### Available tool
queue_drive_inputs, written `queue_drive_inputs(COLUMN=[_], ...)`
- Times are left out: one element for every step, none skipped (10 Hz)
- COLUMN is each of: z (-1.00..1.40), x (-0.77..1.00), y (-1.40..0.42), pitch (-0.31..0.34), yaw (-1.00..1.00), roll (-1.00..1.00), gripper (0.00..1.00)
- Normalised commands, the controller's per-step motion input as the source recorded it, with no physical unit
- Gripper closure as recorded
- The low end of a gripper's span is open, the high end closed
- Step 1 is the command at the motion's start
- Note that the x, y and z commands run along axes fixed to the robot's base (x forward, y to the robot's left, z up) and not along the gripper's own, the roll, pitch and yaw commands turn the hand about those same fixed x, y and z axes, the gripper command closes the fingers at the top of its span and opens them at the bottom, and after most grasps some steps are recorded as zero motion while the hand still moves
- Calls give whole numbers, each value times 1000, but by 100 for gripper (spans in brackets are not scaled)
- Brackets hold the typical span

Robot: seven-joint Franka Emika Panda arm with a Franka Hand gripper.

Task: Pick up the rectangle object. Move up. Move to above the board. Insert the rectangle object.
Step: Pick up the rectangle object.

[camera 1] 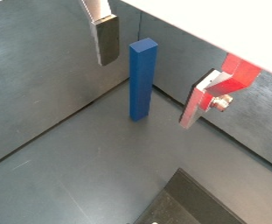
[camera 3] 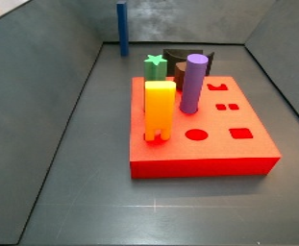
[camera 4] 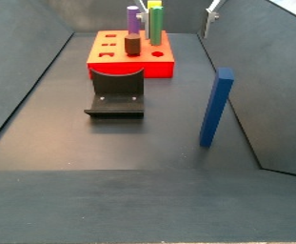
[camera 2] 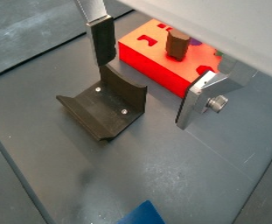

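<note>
The rectangle object (camera 1: 144,79) is a tall blue bar standing upright on the grey floor near the wall corner. It also shows in both side views (camera 3: 122,29) (camera 4: 216,107), and its top shows in a wrist view (camera 2: 141,213). The board (camera 3: 203,144) is a thick red block with cut-outs, also seen in a side view (camera 4: 112,46) and a wrist view (camera 2: 149,66). My gripper (camera 1: 146,92) (camera 2: 142,93) is open and empty, above the floor. The bar stands apart from both silver fingers (camera 1: 107,39). A finger shows at the top of a side view (camera 4: 212,13).
A purple cylinder (camera 3: 194,82), a yellow-orange block (camera 3: 160,110) and a green star piece (camera 3: 156,65) stand in the board. The dark fixture (camera 2: 103,109) (camera 4: 116,95) sits on the floor next to the board. Grey walls enclose the floor.
</note>
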Motion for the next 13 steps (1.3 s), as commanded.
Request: queue_drive_inputs(z=[-37,-23,-26,-57,-74,-86,-117,-111,-149,-186,-263,-366,-363], x=[-231,-620,-780,-777,-791,-814,-749,-323,-137,0,100,217,220], y=[69,137,180,220,223,274,380,483,554,511,411,289,237], pitch=[0,0,-20,-34,-43,-43,-23,-37,-26,-23,-24,-81,-76], yaw=[-66,-326,-451,-466,-451,-423,-360,-203,-46,0,0,83,97], roll=[0,0,0,0,0,-1,-4,-86,-104,-103,-99,-133,-131], gripper=[0,0,0,0,0,0,0,0,0,0,0,0,0])
